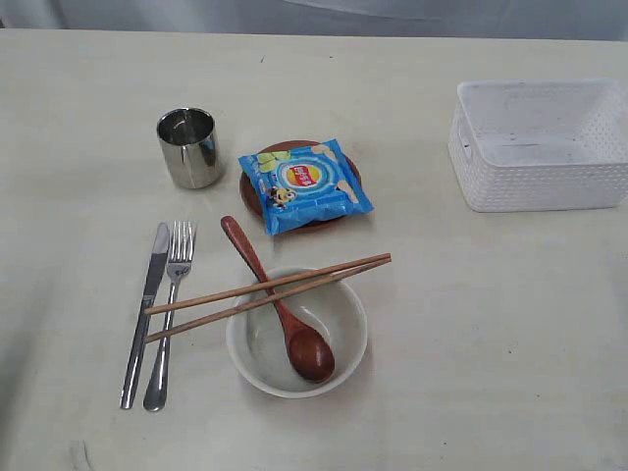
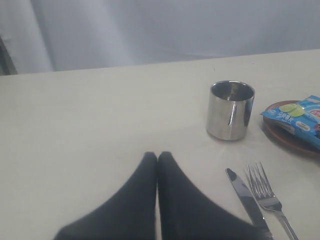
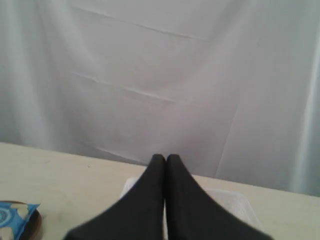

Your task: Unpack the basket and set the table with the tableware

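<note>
The white basket (image 1: pixel 538 145) stands empty at the right of the table (image 1: pixel 471 334). A steel cup (image 1: pixel 188 147) stands at upper left, with a steel knife (image 1: pixel 145 312) and fork (image 1: pixel 171 312) side by side below it. A white bowl (image 1: pixel 296 334) holds a wooden spoon (image 1: pixel 280 306), and chopsticks (image 1: pixel 267 292) lie across its rim. A brown plate (image 1: pixel 253 190) sits under a blue snack packet (image 1: pixel 306 184). Neither arm shows in the exterior view. My left gripper (image 2: pixel 157 156) is shut and empty, hovering left of the cup (image 2: pixel 230 110). My right gripper (image 3: pixel 165 159) is shut and empty in front of the basket (image 3: pixel 235 202).
A pale curtain (image 3: pixel 165 75) hangs behind the table's far edge. The knife (image 2: pixel 247 200), fork (image 2: pixel 267 195) and the packet (image 2: pixel 300 117) on the plate (image 2: pixel 287 137) show in the left wrist view.
</note>
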`<action>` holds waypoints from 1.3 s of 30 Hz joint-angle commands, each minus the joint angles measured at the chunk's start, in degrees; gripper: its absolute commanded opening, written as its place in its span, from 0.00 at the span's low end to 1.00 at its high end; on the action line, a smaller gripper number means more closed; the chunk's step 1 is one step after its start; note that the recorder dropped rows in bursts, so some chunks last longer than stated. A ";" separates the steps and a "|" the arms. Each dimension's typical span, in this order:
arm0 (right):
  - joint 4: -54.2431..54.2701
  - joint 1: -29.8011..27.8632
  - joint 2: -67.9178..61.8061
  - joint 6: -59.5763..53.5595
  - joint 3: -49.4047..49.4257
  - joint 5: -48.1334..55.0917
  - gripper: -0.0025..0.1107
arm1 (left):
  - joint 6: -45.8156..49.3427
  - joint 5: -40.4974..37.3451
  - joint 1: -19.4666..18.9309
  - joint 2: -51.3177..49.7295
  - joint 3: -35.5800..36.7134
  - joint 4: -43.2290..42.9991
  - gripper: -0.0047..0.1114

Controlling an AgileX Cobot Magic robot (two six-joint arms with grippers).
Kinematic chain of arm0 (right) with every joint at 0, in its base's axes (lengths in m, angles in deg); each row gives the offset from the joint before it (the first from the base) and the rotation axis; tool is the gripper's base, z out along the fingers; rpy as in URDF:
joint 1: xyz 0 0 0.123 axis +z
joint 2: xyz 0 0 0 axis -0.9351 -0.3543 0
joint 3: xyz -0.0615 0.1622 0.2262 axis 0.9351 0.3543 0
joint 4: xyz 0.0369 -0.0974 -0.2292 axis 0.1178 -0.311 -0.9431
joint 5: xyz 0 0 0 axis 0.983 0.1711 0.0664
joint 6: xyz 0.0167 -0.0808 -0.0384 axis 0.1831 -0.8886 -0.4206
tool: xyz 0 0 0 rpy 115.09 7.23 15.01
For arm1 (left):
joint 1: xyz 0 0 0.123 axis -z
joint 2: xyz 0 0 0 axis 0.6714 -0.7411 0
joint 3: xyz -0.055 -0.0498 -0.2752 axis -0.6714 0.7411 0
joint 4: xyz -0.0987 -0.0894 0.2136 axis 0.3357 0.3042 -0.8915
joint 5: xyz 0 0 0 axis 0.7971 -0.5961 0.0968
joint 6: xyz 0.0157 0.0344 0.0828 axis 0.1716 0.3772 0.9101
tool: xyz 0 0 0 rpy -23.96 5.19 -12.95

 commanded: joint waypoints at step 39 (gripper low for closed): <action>-1.98 0.25 0.34 -1.80 0.25 20.57 0.02 | -0.25 0.50 0.33 0.13 0.14 0.13 0.04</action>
